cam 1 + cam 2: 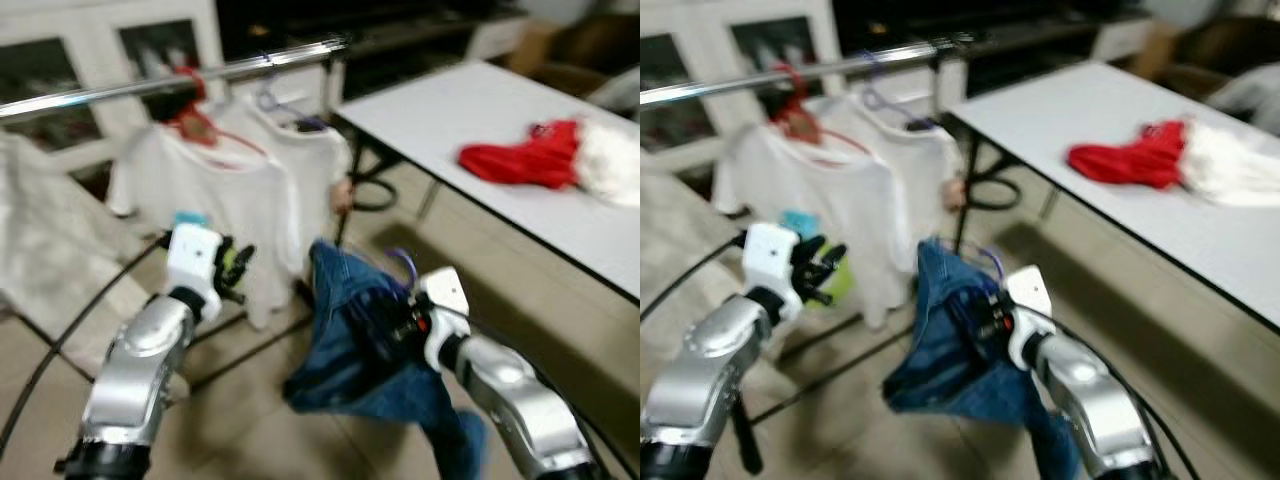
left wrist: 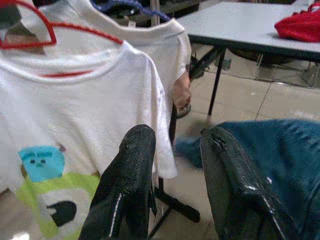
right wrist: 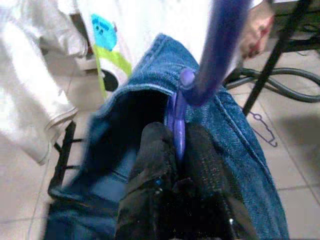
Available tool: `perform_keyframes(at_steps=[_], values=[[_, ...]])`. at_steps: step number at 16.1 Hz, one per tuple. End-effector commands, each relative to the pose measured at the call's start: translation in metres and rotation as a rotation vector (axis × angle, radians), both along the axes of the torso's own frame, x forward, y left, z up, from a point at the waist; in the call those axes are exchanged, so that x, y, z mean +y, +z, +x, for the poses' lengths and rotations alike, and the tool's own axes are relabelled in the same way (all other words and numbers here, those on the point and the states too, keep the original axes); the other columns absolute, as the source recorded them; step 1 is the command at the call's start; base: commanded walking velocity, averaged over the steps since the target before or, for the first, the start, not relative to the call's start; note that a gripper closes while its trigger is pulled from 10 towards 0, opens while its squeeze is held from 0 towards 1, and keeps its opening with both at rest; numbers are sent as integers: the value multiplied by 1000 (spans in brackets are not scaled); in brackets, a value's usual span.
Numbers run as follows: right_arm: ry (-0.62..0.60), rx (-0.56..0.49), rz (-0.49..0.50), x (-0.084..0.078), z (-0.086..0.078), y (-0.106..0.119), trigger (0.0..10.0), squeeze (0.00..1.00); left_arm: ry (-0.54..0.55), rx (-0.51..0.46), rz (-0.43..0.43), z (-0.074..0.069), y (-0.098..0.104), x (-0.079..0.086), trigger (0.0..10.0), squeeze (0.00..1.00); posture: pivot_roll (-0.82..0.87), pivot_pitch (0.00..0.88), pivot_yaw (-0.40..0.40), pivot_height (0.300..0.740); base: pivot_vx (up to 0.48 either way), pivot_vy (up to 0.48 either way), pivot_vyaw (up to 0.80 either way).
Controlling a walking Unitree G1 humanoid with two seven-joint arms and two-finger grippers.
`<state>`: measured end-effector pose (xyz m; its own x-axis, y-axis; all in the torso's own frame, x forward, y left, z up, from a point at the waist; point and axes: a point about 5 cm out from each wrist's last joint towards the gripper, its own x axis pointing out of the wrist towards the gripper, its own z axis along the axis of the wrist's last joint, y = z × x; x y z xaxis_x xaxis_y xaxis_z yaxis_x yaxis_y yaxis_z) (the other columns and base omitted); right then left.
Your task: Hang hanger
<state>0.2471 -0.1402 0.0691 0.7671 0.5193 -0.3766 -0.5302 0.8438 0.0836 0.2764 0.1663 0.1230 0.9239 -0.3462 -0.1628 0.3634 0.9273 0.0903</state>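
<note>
A purple hanger [image 3: 220,55] carries blue jeans [image 1: 350,340], and my right gripper [image 3: 177,145] is shut on the hanger's bar just under its hook. The jeans hang low, in front of a metal rail [image 1: 200,75]. On the rail hang a white T-shirt [image 1: 210,190] on a red hanger [image 1: 195,120] and a second white shirt [image 1: 300,150] to its right. My left gripper [image 2: 177,175] is open and holds nothing, raised just in front of the first T-shirt, left of the jeans.
A white table [image 1: 500,110] with a red and white garment [image 1: 530,155] stands at the right. The rack's black legs [image 1: 250,350] cross the tiled floor. A spare hanger [image 3: 262,127] lies on the floor. What looks like a hand [image 2: 182,90] shows beside the shirts.
</note>
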Motion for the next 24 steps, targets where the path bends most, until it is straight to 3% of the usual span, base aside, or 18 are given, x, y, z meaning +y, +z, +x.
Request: perform_keyframes(at_steps=[1,4,7,10,12,14,16,18,21,24], values=[[28,-6,-12,-2,-2,3,10000,0,-37,4,2,-2,1,-7,10000,0,68,0,-19,740,349,0,800],[112,39,-13,-1,-14,-3,10000,0,-80,35,17,-11,-1,-8,10000,0,73,0,2,740,351,0,800],[184,73,-67,-11,-29,-11,10000,0,-129,77,36,-27,-5,-6,10000,0,89,0,16,740,334,0,800],[202,54,-56,-14,-30,-5,10000,0,-105,90,53,-38,-5,-3,10000,0,116,0,-14,740,331,0,800],[147,8,-50,-10,-24,0,10000,0,-109,60,77,-42,1,-4,10000,0,132,0,-35,740,315,0,800],[-23,-56,-6,-11,-10,11,10000,0,-149,-24,58,-42,23,-10,10000,0,143,0,-53,740,302,0,0],[-78,-138,24,-6,1,29,10000,0,-207,-103,62,-40,45,-19,10000,0,150,0,-71,740,294,0,0],[-55,-159,60,2,4,36,10000,0,-197,-135,52,-39,53,-21,10000,0,157,0,-81,740,304,0,0],[-22,-173,37,11,7,41,10000,0,-167,-145,42,-39,59,-20,10000,0,175,0,-105,740,316,0,533],[-83,-218,79,14,13,54,10000,0,-180,-124,69,-42,57,-20,10000,0,179,0,-113,740,315,0,267]])
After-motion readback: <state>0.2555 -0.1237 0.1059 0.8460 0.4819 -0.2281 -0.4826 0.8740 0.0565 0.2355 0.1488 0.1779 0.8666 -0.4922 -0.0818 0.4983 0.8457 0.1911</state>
